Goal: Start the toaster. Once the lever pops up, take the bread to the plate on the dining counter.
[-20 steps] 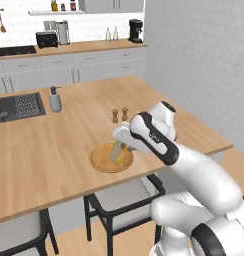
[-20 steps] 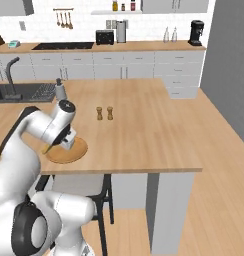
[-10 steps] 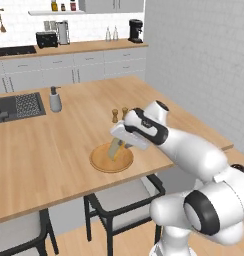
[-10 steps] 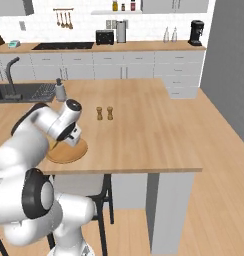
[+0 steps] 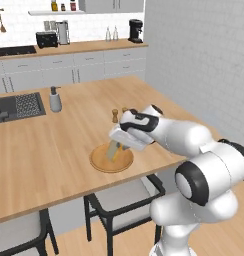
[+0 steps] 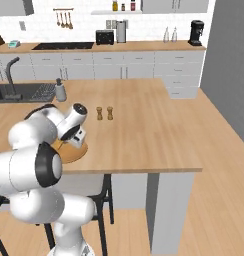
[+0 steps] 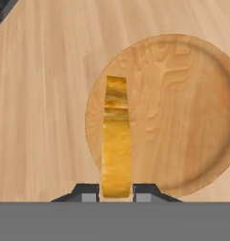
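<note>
the fingers [image 7: 116,192] pinch the bread [image 7: 116,155] on edge, hanging it over the near part of the plate [image 7: 183,108] on the table [image 5: 54,145], ready to be set down.

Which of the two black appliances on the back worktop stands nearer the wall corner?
The black coffee machine, at the worktop's corner end; the toaster sits further left, beside a steel canister.
</note>
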Motion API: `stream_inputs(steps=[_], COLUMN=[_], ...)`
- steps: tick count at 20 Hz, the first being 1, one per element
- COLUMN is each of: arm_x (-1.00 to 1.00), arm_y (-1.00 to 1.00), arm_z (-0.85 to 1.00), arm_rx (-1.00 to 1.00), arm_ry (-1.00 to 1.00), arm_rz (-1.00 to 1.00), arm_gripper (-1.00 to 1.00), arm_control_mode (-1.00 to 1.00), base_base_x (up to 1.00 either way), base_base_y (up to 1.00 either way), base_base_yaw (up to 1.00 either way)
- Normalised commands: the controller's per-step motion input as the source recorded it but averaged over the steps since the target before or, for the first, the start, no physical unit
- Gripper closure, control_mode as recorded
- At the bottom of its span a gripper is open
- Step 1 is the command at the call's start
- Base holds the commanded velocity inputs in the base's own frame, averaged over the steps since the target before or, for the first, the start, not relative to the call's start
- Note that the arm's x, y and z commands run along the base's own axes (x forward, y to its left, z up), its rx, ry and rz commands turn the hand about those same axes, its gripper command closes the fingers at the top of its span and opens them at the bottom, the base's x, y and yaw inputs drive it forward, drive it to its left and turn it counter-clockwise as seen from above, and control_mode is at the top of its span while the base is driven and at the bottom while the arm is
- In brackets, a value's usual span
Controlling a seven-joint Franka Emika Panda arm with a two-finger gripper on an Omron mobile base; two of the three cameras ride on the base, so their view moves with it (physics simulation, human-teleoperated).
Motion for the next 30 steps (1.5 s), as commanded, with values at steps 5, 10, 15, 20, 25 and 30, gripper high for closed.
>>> stream_inputs(steps=[5, 10, 15, 20, 25, 30], arm_x=[0.31, 0.26, 0.02, -0.13, -0.46, -0.61], arm_y=[0.02, 0.03, 0.13, 0.21, 0.12, 0.17], arm_z=[-0.31, -0.32, -0.55, -0.65, -0.25, -0.11], arm_rx=[0.0, 0.0, 0.0, 0.0, 0.0, 0.0], arm_ry=[0.0, 0.02, 0.06, 0.03, 0.0, 0.0], arm_rz=[0.07, 0.08, 0.07, 0.08, 0.04, 0.03], arm_gripper=[1.0, 1.0, -1.0, -1.0, -1.0, -1.0], arm_control_mode=[-1.0, -1.0, -1.0, -1.0, -1.0, -1.0], base_base_x=[0.0, 0.0, 0.0, 0.0, 0.0, 0.0], base_base_y=[0.0, 0.0, 0.0, 0.0, 0.0, 0.0], base_base_yaw=[0.0, 0.0, 0.0, 0.0, 0.0, 0.0])
